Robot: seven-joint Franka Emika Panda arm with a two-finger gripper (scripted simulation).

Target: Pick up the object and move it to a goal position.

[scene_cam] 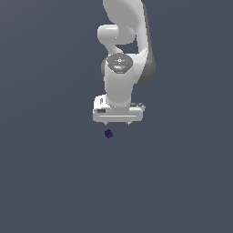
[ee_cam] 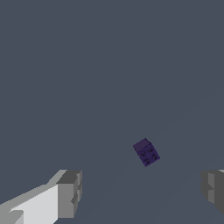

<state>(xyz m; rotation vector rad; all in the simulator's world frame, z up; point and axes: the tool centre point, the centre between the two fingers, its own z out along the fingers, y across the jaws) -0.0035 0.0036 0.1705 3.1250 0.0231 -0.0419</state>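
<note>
The object is a tiny dark purple-blue cube [scene_cam: 108, 134] lying on the grey floor, just below the white gripper [scene_cam: 117, 124] in the exterior view and slightly toward that view's left. In the wrist view the cube [ee_cam: 146, 152] shows small studs on one face and lies beyond the gap between the two grey fingertips [ee_cam: 70, 192], apart from both. The jaws stand wide apart and hold nothing.
The white Franka arm [scene_cam: 123, 50] rises behind the gripper. A plain grey floor [scene_cam: 54, 182] surrounds the cube. No goal marker shows in either view.
</note>
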